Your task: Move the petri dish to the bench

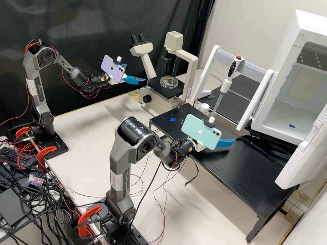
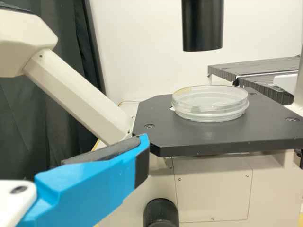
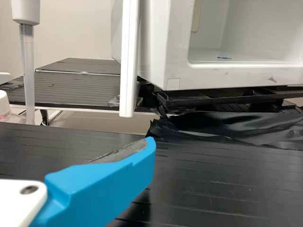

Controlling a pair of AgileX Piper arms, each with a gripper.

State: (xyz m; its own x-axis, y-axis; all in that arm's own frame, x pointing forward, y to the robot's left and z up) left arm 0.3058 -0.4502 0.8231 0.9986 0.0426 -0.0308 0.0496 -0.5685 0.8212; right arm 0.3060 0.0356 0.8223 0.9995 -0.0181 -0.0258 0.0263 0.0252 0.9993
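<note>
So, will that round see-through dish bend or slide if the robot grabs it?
The petri dish looks thin and stiff, so it probably won't bend but might crack. Its smooth sides could slip. Being wide and low, it likely won't tip.

From my end, I see the dish [image 1: 169,82] sitting on the black stage [image 1: 156,89] of the microscope [image 1: 192,68]. My left gripper [image 1: 136,72] hangs near the stage, blue fingers apart, a purple phone [image 1: 112,69] mounted on its arm. My right gripper [image 1: 225,143] hangs over the black bench [image 1: 245,177], beside a teal phone [image 1: 197,132]. A blue cross [image 1: 172,119] marks the bench; another [image 1: 292,126] lies inside the open white cabinet [image 1: 281,92]. Between microscope and cabinet, I have a pipette [image 1: 233,66] upright in its stand [image 1: 251,64]. Cables [image 1: 37,200] tangle near the arm bases.
</note>
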